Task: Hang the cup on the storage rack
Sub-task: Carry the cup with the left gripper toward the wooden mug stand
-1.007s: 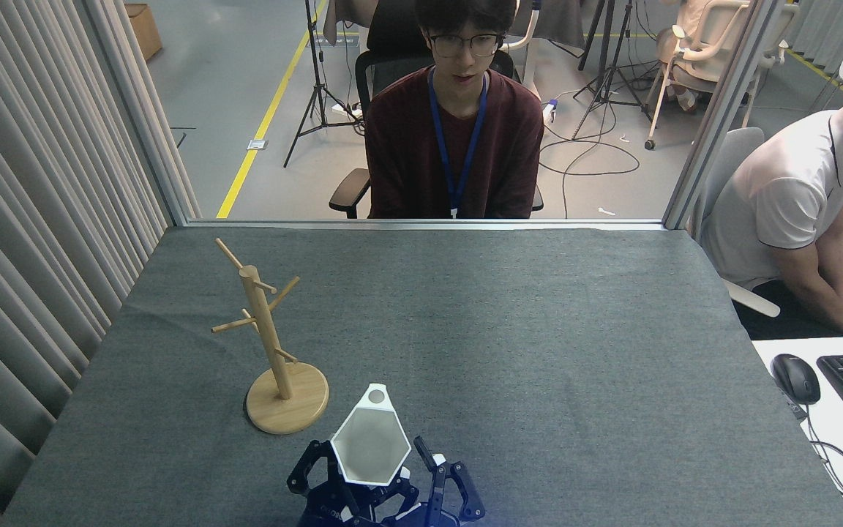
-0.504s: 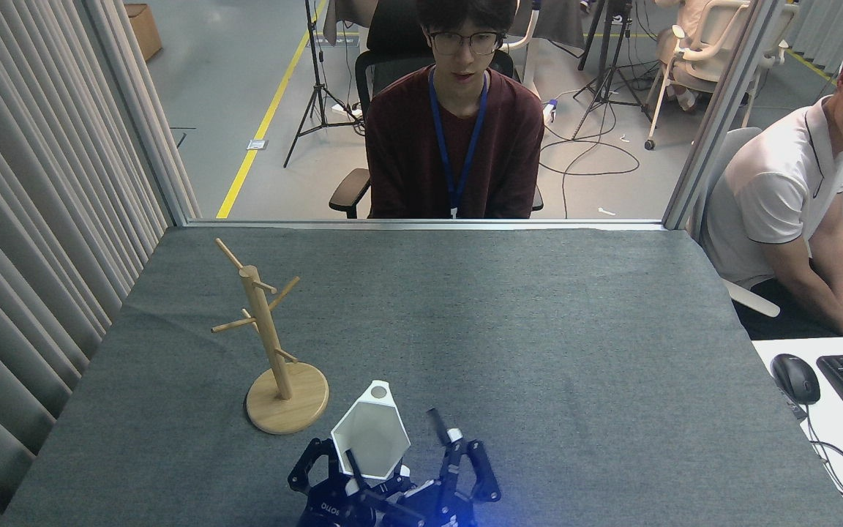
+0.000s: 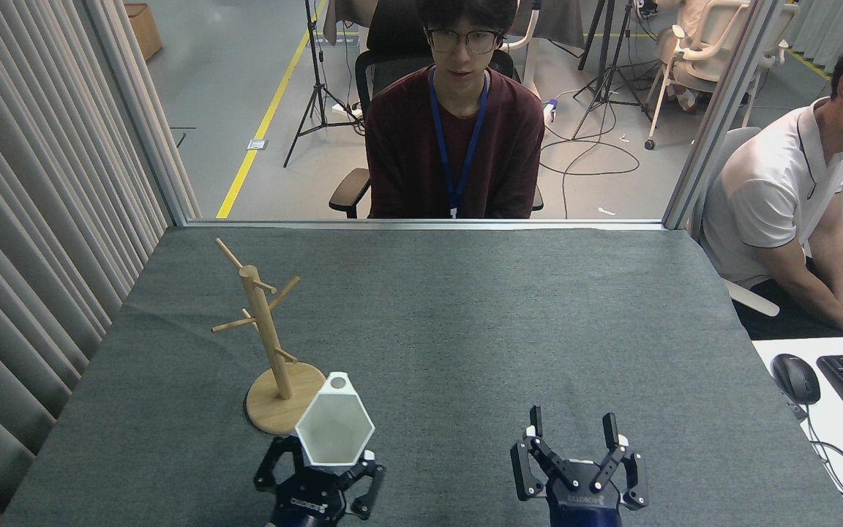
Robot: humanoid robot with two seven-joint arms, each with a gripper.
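So I'm holding the cup in my left gripper, down at the near edge of the table. The black fingers are pinching it from both sides around the lower part, and the white hexagonal mouth is tilting up toward my head, so I'm looking straight into it. The little rim tab with the round hole is sitting at the far top edge of the cup, pointing away from me.

The storage rack is standing upright just beyond and a bit left of the cup. From this angle the cup is overlapping the right side of the round wooden base, but I can't tell if they're actually touching. The pegs are all bare, sticking out at slants from the post, and the cup is sitting lower than any of them in view.

My right gripper is hovering off to the right, well apart from the cup, with its fingers spread wide and nothing between them.

Across the table a person in a dark red top is sitting facing me, and another person in a white shirt is sitting at the right.
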